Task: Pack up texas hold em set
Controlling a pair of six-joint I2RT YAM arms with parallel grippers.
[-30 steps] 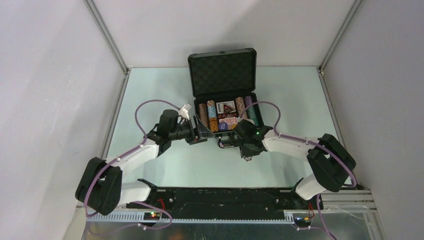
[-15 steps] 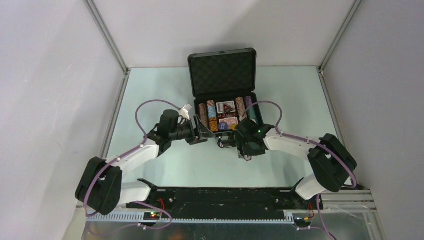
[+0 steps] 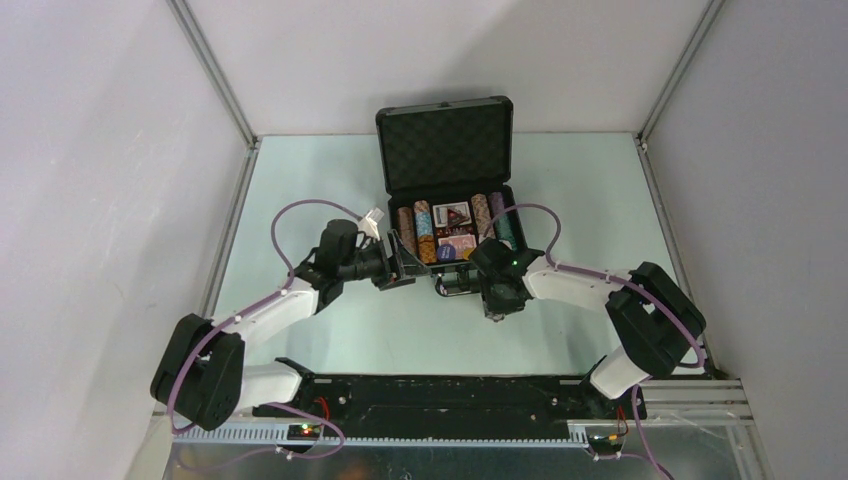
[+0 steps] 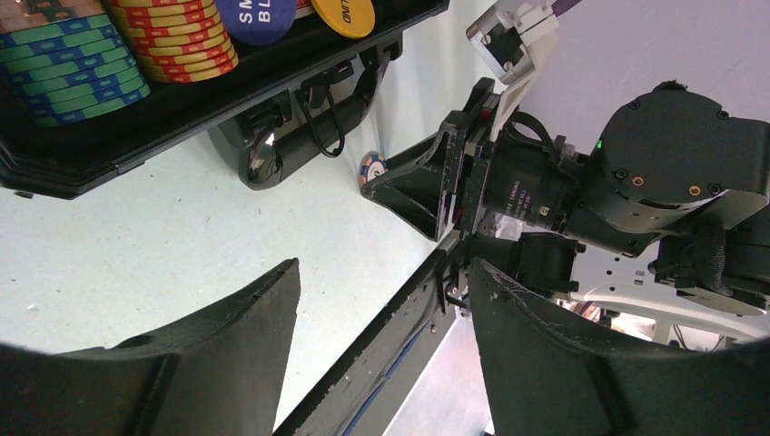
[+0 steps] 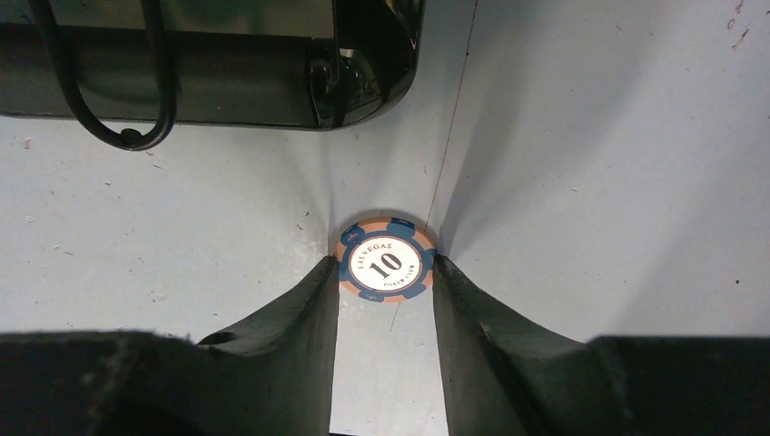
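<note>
**Pale green table, front of the case: rim pinch on a flat chip, slip risk**

Pale green table [image 3: 330, 190] carries the small black hard briefcase [image 3: 445, 140], lid up. The chip rows [image 3: 428, 230] and card decks [image 3: 453, 213] sit in its tray. One loose round orange-and-blue striped poker chip [image 5: 386, 265], marked 10, lies flat on the table. It is just in front of the case's front wall, near the wire handle [image 5: 100, 91]. On its rim the right fingers [image 5: 300, 336] are clenched, one each side, tips down at the table. Beside the case's near-left corner the left fingers [image 4: 209, 345] are released, with nothing between them.

Risks, as judged:
- The grip is on a thin edge only, so the chip may squirt out or tip on lifting.
- Fingertips dragging on the table could stall the lift.
- The case wall and handle are close, so a careless swing-up could nudge the case.
- The arms are near each other, and crossing paths could clash.
</note>
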